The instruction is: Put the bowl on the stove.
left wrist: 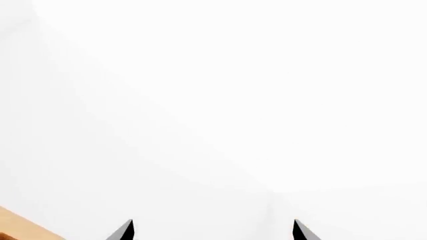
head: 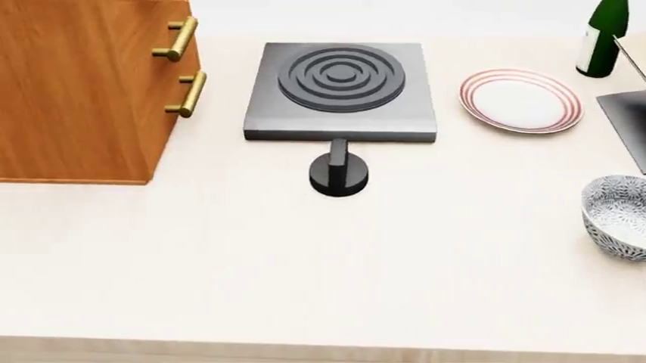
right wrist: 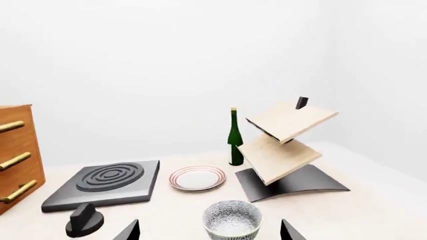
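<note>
The task was judged barely begun. The small deep white bowl w/ dense grey-black speckled pattern [head: 616, 216] was seen at the right edge of the head view, partly cut off, resting on the pale cream countertop [head: 302, 287], well apart from the square dark grey brushed-metal stove w/ one burner of raised concentric rings [head: 341, 89] at upper centre. The burner was seen bare; nothing had been set on it. Grasp, lift, carry and placement were all judged left to do.

Between bowl and stove in the head view, the flat white plate w/ red rings [head: 521, 100] lay at upper right, and the black round knob [head: 338, 173] sat just below the stove's front edge. A green glass bottle [head: 601, 38] stood at the top right corner; a wooden cabinet w/ brass handles [head: 86, 91] filled the upper left.

No arm was visible in the head view. In the right wrist view, the right gripper [right wrist: 208, 231] was shown w/ two dark fingertips [right wrist: 128, 231] at the bottom edge, spread wide, the bowl sitting between and beyond them near bottom centre; nothing was held or touched. A tilted wooden two-shelf rack on a curved dark base [right wrist: 287, 145] stood at centre right there.

In the left wrist view, the left gripper [left wrist: 213, 231] was shown likewise w/ fingertips [left wrist: 123, 231] spread wide at the bottom edge, aimed at blank white, nothing held.
</note>
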You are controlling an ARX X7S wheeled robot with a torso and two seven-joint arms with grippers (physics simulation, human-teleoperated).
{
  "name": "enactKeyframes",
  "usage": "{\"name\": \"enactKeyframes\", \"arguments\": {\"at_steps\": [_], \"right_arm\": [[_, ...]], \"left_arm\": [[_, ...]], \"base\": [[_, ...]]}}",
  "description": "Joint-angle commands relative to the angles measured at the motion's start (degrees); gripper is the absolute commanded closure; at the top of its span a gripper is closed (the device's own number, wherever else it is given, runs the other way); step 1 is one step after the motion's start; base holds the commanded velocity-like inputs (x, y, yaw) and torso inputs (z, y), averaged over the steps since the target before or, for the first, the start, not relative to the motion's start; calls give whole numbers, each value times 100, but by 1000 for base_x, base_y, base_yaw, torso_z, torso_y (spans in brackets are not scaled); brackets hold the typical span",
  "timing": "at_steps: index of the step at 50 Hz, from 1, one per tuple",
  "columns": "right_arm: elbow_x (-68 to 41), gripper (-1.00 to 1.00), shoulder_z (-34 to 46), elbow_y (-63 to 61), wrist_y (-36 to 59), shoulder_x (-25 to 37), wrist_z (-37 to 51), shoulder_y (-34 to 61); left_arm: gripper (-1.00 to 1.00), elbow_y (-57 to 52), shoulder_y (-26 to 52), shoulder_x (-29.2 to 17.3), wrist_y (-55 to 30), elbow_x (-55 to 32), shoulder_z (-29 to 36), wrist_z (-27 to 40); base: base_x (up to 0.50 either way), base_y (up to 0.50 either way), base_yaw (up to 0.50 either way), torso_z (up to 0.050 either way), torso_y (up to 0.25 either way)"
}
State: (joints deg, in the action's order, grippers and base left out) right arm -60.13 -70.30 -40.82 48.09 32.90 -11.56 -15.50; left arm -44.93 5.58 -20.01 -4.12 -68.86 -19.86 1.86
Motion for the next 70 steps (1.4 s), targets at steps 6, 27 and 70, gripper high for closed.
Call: {"name": "enactKeyframes", "arguments": {"at_steps": [6,27,70], "right_arm": [[138,-100,-83,-12,-34,-143,-141,-9],[196,-100,-26,73,-23,-205,-62,-24],[247,-100,48,166,-80,-356,-223,-174]], "left_arm": [[-100,-8,-76,125,25,39,-153,-175],[-100,-16,-153,62,71,-140,-146,-259],[-100,-2,-277,-18,140,-220,-93,-412]], "base": [[0,500,0,0,0],[0,95,0,0,0],[446,0,0,0,0]]}}
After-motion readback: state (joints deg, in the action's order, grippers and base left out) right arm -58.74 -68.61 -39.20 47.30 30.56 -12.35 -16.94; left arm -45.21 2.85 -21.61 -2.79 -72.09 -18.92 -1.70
